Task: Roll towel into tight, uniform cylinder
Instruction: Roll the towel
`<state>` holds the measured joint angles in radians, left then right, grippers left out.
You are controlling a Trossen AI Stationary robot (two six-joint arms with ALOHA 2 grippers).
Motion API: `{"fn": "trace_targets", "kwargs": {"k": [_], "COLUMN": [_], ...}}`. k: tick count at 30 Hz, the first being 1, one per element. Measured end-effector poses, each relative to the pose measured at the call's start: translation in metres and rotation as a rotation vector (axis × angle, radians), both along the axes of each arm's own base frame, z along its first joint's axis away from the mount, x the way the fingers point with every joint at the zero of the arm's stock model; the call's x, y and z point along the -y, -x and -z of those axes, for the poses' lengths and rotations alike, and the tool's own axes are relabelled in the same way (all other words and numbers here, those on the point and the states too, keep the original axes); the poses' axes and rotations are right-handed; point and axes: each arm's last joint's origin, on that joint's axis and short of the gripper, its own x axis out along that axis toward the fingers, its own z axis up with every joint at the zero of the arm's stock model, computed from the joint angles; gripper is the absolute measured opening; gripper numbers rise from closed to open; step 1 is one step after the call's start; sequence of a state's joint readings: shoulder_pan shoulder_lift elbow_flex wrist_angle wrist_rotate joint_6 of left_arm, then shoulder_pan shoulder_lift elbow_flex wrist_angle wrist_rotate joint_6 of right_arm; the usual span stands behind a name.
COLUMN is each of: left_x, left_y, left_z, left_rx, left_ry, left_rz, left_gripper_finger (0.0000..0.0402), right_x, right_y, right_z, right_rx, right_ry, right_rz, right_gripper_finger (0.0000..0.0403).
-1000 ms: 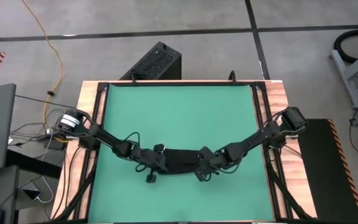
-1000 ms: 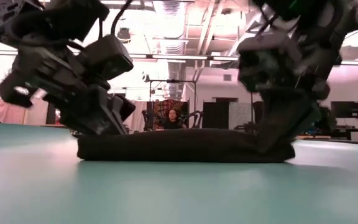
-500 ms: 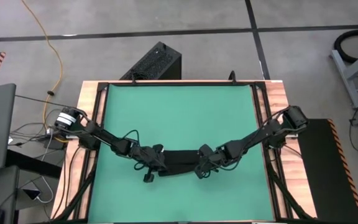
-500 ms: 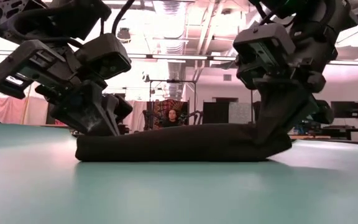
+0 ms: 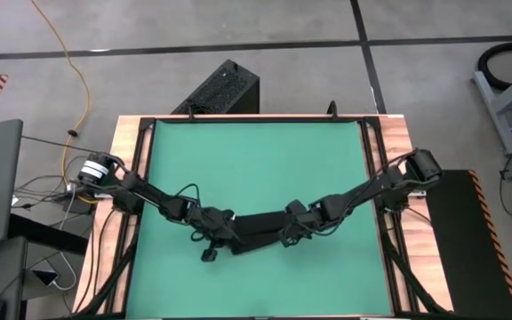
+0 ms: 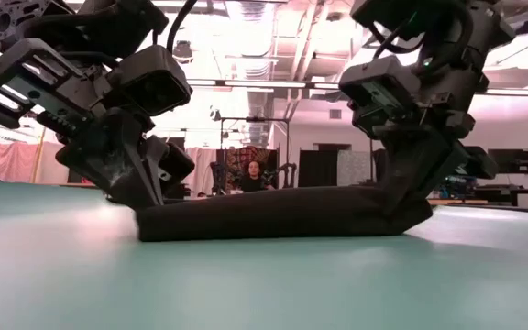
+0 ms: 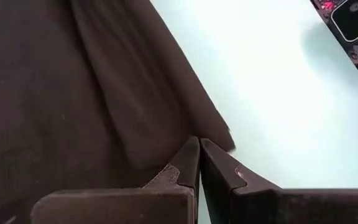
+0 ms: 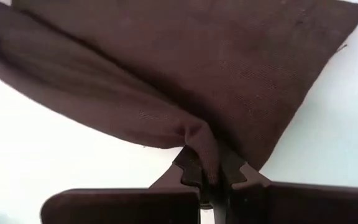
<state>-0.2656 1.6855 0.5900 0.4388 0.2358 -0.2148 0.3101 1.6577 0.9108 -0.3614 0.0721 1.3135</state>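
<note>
The black towel (image 5: 258,228) lies as a long, low folded band on the green mat (image 5: 256,160), slanting, with its right end farther from the near edge. It rests on its underside along most of its length (image 6: 273,215). My left gripper (image 5: 221,236) is shut at the towel's left end (image 7: 166,124). My right gripper (image 5: 290,231) is shut on the towel's right end (image 8: 185,81). No white tag shows. My left gripper has its shut fingertips (image 7: 191,155) at the edge of the towel's left end (image 7: 213,134), coming from above and slanting down. The fingers hide the pinch itself. That end lies on the mat (image 6: 154,225). My right gripper pinches a bunched fold of the towel's right end (image 8: 202,144) between its two fingers, slanting down from above. Several layers gather into the pinch. That end is raised a little off the mat (image 6: 411,213), and the rest lies flat.
A black ribbed box (image 5: 220,89) stands on the floor beyond the table's far edge. Wooden rails (image 5: 396,178) border the mat on both sides. Bare green mat lies on the far side (image 5: 256,151) and the near side (image 5: 256,284) of the towel. A person sits far behind (image 6: 248,174).
Both grippers have stayed shut on the towel's ends. The left end has slid along the mat toward the right. The right gripper has moved toward the far edge, so the towel has turned to lie slanted.
</note>
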Motion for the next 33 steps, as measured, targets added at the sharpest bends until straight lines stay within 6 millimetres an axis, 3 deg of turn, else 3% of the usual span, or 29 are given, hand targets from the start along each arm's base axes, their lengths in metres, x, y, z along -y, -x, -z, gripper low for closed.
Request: {"fn": "trace_targets", "kwargs": {"k": [3,8,11,16,20,26,33], "left_x": [-0.004,-0.003,0.003,0.004,0.002,0.002,0.004], "left_y": [0.000,0.004,0.006,0.007,0.007,0.005,0.009], "left_z": [-0.005,-0.025,-0.026,0.000,0.018,0.023,0.030], "left_rx": [0.043,0.223,0.251,0.183,0.239,0.256,0.159], "left_ry": [-0.077,-0.506,-0.658,-0.670,-0.720,-0.591,-0.450], "left_rz": [-0.036,-0.185,-0.186,-0.155,-0.186,-0.102,-0.040], "left_gripper_finger": [0.0000,0.0000,0.0000,0.0000,0.0000,0.0000,0.0000], "right_x": [0.004,0.007,0.007,0.007,0.007,0.010,0.021], "right_y": [0.000,0.000,0.000,0.000,0.000,0.002,0.002], "right_z": [0.000,0.001,0.001,0.001,0.001,0.002,0.003], "right_rx": [-0.011,-0.028,-0.026,-0.025,-0.026,-0.072,-0.133], "right_ry": [-0.007,-0.006,-0.002,0.005,0.001,-0.053,-0.183], "right_rz": [-0.003,-0.013,-0.021,-0.037,-0.057,-0.053,-0.039], "right_gripper_finger": [0.0019,0.0019,0.0019,0.0019,0.0019,0.0019,0.0019]}}
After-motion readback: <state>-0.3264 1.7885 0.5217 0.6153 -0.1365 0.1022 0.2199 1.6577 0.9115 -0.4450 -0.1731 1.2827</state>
